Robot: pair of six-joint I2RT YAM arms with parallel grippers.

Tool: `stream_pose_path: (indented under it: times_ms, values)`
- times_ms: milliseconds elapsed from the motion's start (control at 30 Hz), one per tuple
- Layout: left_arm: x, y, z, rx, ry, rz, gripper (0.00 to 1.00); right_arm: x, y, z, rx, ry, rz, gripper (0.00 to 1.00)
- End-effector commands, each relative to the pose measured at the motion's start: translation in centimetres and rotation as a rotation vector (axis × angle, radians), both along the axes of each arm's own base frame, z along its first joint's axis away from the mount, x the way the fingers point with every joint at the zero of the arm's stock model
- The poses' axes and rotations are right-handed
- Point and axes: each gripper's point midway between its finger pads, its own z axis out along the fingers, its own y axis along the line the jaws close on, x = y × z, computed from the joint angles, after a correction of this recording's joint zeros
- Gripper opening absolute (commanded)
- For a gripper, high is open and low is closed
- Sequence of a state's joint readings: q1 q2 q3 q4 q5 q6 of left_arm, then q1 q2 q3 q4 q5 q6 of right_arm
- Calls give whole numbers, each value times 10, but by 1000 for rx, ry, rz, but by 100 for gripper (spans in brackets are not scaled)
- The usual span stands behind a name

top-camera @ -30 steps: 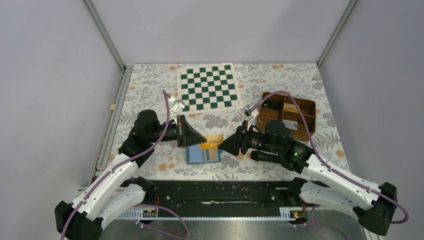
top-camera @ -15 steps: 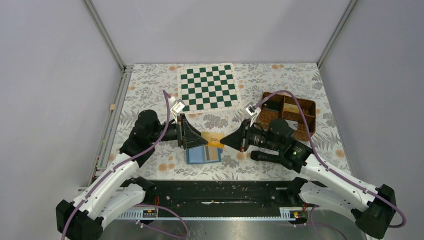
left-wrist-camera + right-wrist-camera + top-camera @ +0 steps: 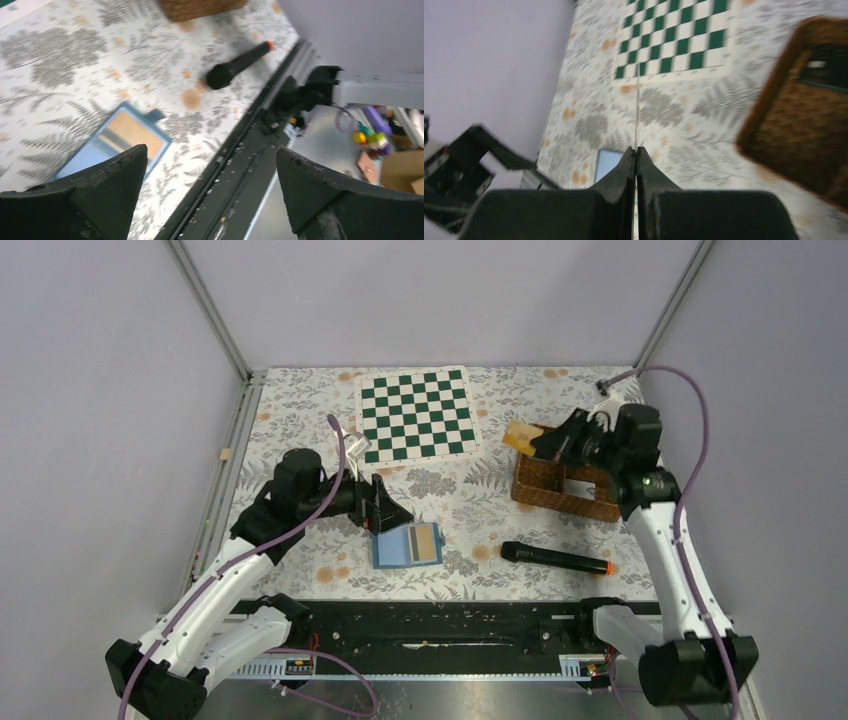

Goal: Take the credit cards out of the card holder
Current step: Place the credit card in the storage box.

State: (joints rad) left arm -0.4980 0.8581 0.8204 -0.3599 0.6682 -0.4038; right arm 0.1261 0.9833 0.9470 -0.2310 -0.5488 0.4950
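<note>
The floral tabletop [image 3: 300, 410] from above: the blue card holder [image 3: 408, 546] lies open near the front edge, one tan card [image 3: 425, 538] showing in it. The left gripper [image 3: 388, 517] is spread high above the table. The right gripper [image 3: 545, 444] pinches a second card [image 3: 519, 435] over the wicker basket [image 3: 560, 495] rim. Left wrist: the holder [image 3: 115, 145] lies beyond wide-apart fingers [image 3: 100, 185]. Right wrist: that card [image 3: 637, 100] stands edge-on, clamped.

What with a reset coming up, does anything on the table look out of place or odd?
Nothing looks spilled or damaged. A black stick with an orange tip lies loose on the table, on the near side of the wicker basket, with no part in the task. The chequered board sits slightly askew to the table edges.
</note>
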Motion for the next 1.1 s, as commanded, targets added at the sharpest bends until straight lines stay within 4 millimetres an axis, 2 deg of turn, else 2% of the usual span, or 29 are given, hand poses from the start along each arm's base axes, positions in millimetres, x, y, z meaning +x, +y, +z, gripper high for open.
stream_pose_path:
  times_ms: [0, 100, 167, 267, 500, 867, 1067]
  values:
    - [33, 24, -27, 165, -42, 191, 99, 25, -54, -17, -95, 153, -79, 0]
    - [36, 28, -38, 216, -7, 209, 99, 39, -90, -37, -218, 272, -150, 0]
    - [37, 29, -45, 232, 8, 217, 99, 44, -107, -43, -256, 317, -158, 0]
    - [37, 30, -54, 241, 32, 222, 99, 51, -131, -45, -253, 347, -195, 0]
    - [39, 24, -62, 248, 66, 201, 99, 61, -183, -51, -264, 440, -292, 0]
    - [45, 23, -81, 305, 123, 201, 99, 92, -210, -75, -267, 531, -319, 0]
    - [51, 16, -85, 307, 156, 184, 99, 102, -221, -96, -273, 560, -307, 0]
